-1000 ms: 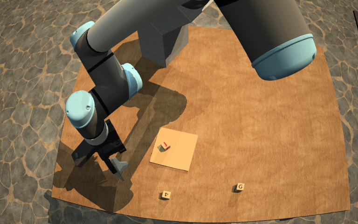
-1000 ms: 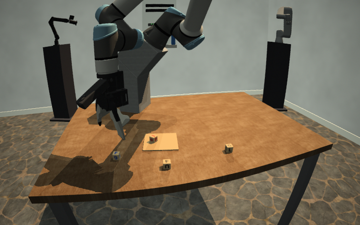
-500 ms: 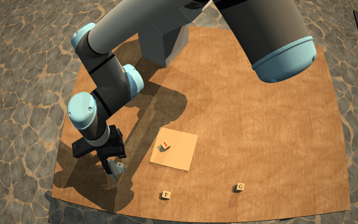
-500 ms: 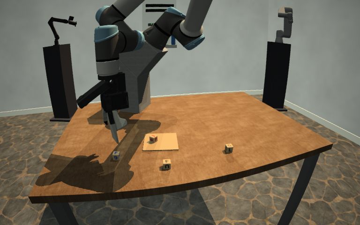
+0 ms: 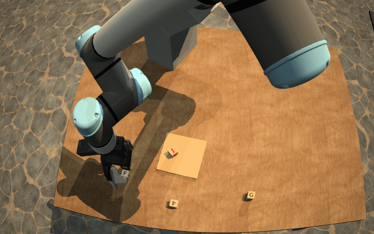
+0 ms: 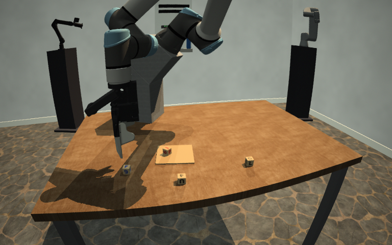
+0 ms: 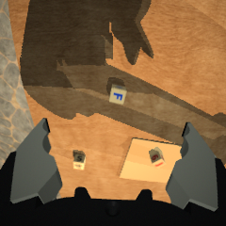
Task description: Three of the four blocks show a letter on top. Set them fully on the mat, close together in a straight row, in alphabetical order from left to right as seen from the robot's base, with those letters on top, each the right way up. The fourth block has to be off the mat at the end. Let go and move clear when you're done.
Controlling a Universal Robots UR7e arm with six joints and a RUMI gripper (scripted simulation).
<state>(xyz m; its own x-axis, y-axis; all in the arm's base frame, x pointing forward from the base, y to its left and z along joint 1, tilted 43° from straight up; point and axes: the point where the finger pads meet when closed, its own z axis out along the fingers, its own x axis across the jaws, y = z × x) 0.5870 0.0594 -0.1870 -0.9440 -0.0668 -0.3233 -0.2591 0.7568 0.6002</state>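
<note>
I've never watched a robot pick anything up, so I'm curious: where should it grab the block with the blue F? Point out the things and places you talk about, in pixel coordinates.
Probably by two opposite upright sides of the F block (image 5: 124,173) (image 6: 126,169) (image 7: 118,94), coming straight down. It is a small cube resting flat with its F on top, and no other block crowds it. The open gripper (image 7: 116,121) could straddle it, leaving the F uncovered.

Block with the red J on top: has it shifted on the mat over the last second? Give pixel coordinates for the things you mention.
No, the J block (image 5: 172,151) (image 6: 166,151) sits at the same spot near the mat's (image 5: 190,157) (image 6: 181,155) edge.
</note>
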